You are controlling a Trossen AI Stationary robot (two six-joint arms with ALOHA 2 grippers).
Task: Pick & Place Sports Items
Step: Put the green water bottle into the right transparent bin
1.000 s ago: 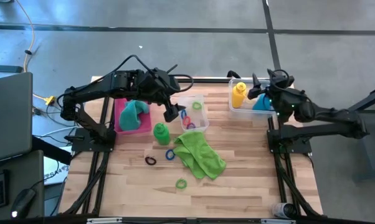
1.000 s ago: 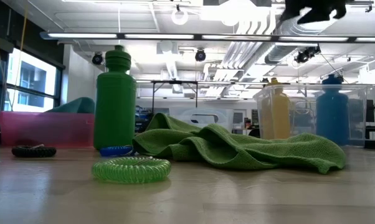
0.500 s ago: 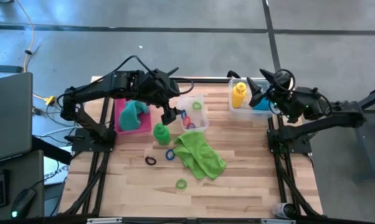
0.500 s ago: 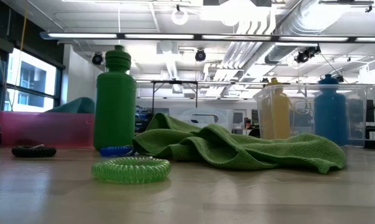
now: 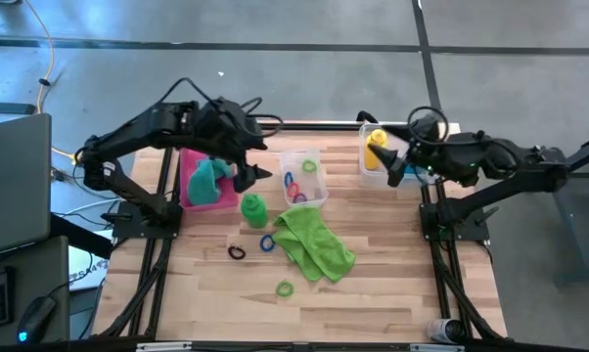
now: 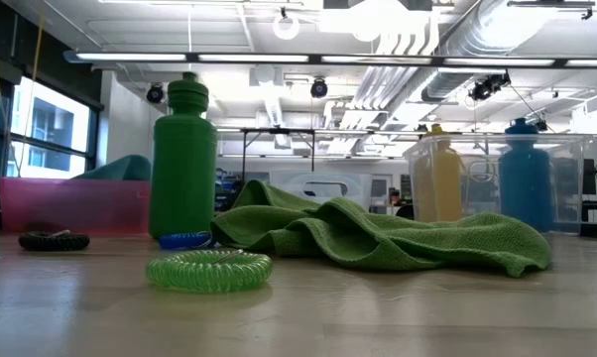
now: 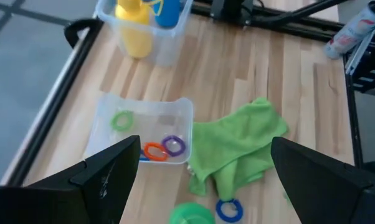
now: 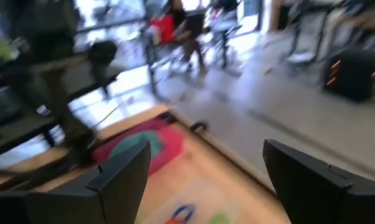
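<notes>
The lime green towel [image 5: 314, 242] is lying crumpled near the middle of the table [image 5: 392, 284], the largest loose item. Next in size, the teal towel [image 5: 208, 180] is sitting in the pink tray [image 5: 189, 176] on the left. The green bottle [image 5: 252, 206] is standing upright on the wood, just beside the lime towel and near the tray. The yellow bottle [image 5: 375, 147] and the blue bottle [image 6: 528, 177] are standing in the clear box [image 5: 365, 168] at the right. A second clear box [image 5: 302, 178] is holding several small rings. Smallest, three rings are lying loose on the table: a blue ring [image 5: 267, 242] touching the towel's edge, a dark ring [image 5: 236, 252] near it, and a green coil ring [image 5: 285, 288] nearer the front.

The left gripper [image 5: 251, 174] is hovering between the tray and the ring box, above the green bottle, jaws spread and empty. The right gripper [image 5: 396, 168] is hanging by the bottle box, jaws also spread, holding nothing.

The step appears to be between placements. The right arm looks likely to make the next pick, moving in over the table while the left arm draws back.
</notes>
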